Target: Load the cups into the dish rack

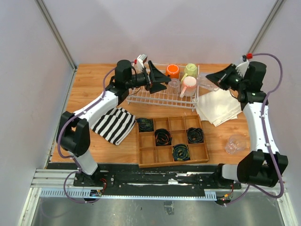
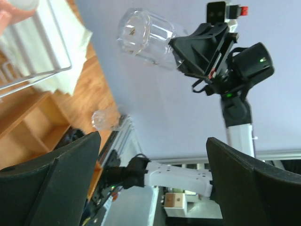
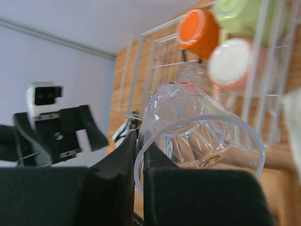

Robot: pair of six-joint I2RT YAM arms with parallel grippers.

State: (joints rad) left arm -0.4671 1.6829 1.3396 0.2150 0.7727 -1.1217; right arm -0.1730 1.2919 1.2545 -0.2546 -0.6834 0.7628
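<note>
Here, a tumbler (image 1: 206, 81) held beside the dish rack (image 1: 150, 98)

Your left gripper (image 1: 162, 77) hangs wide open over the dish rack's left end. Your right gripper (image 1: 214, 79) pinches the tumbler's rim just off the right edge, likely to set it inside.

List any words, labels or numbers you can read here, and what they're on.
None: no words, labels or numbers are readable in any view. The clear tumbler in the right gripper, the orange mug and the dish rack show no print.
</note>
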